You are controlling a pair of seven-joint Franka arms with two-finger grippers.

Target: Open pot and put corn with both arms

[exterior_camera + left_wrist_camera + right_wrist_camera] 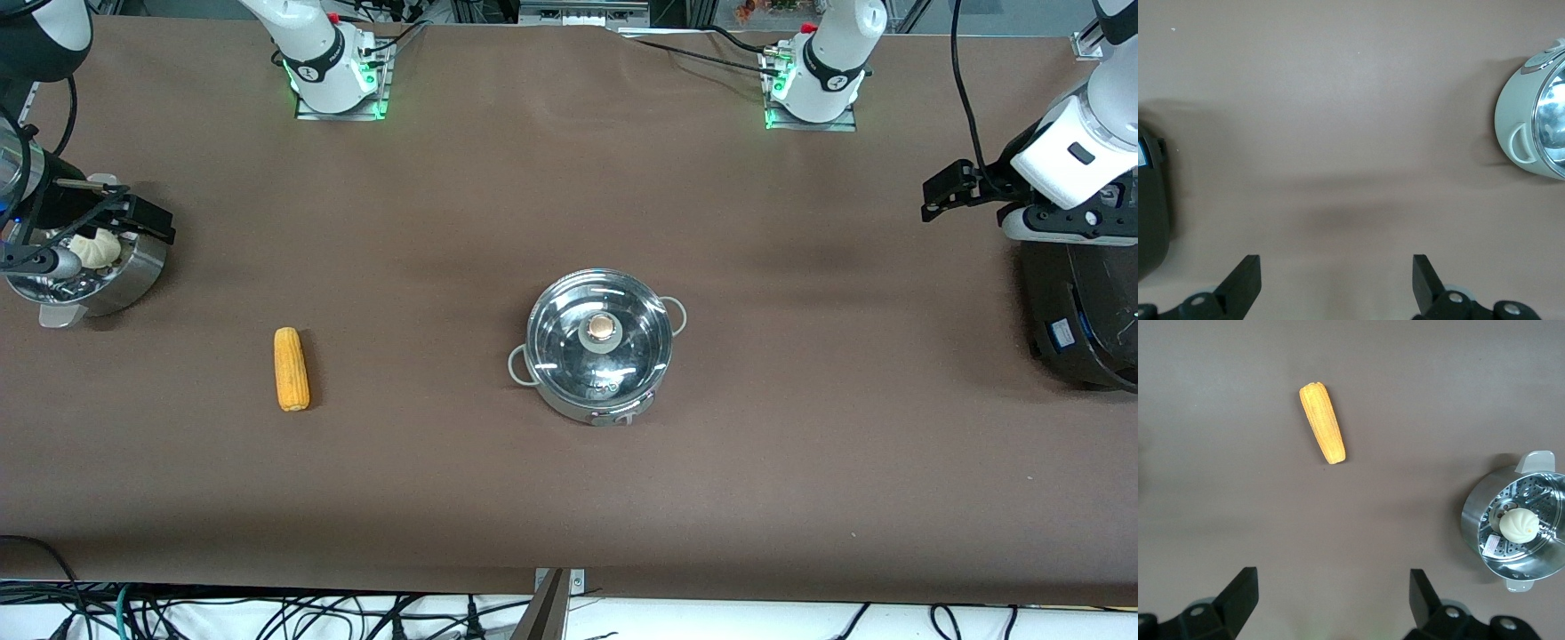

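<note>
The corn (291, 368) lies mid-left in the front frame on the brown table (800, 462), its long axis toward the camera. The lidded pot (597, 357) sits centre. The right gripper (1328, 603) hangs spread over the steamer pot (93, 267); the left gripper (1337, 283), spread, waits over bare table beside the rice cooker (1080, 311).
</note>
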